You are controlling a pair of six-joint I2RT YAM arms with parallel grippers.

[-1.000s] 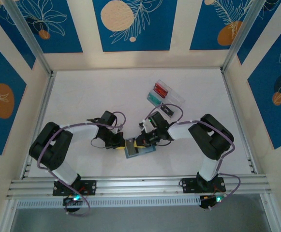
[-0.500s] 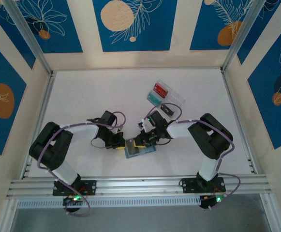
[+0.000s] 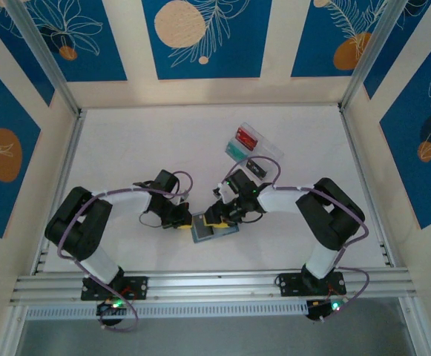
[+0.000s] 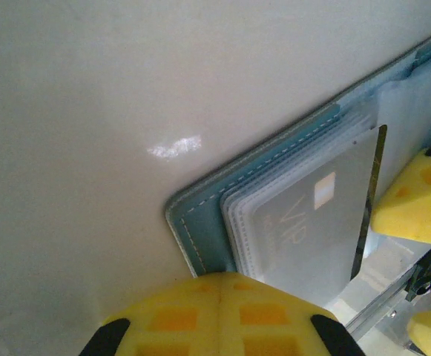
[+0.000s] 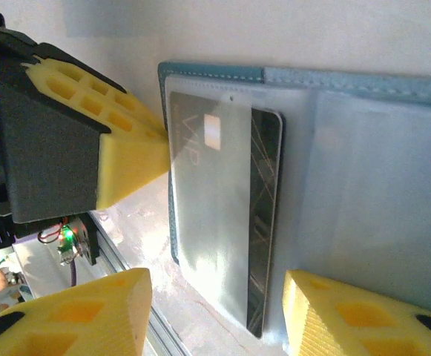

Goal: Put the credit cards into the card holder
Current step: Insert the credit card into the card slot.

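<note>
Left gripper [image 4: 215, 300] closed, pressing card holder [image 4: 200, 230] edge; right gripper [image 5: 216, 300] jaws apart astride half-sleeved dark card [image 5: 263, 222], which a bump could drag out.

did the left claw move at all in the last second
No. From above, the left claw sits at the same spot by the card holder's left edge, equally far from the clear tray.

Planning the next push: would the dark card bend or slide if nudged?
The dark card looks thin yet straight-edged, so probably stiff. Its glossy face and the clear sleeve suggest easy sliding. The soft-looking card holder may shift with it.
</note>
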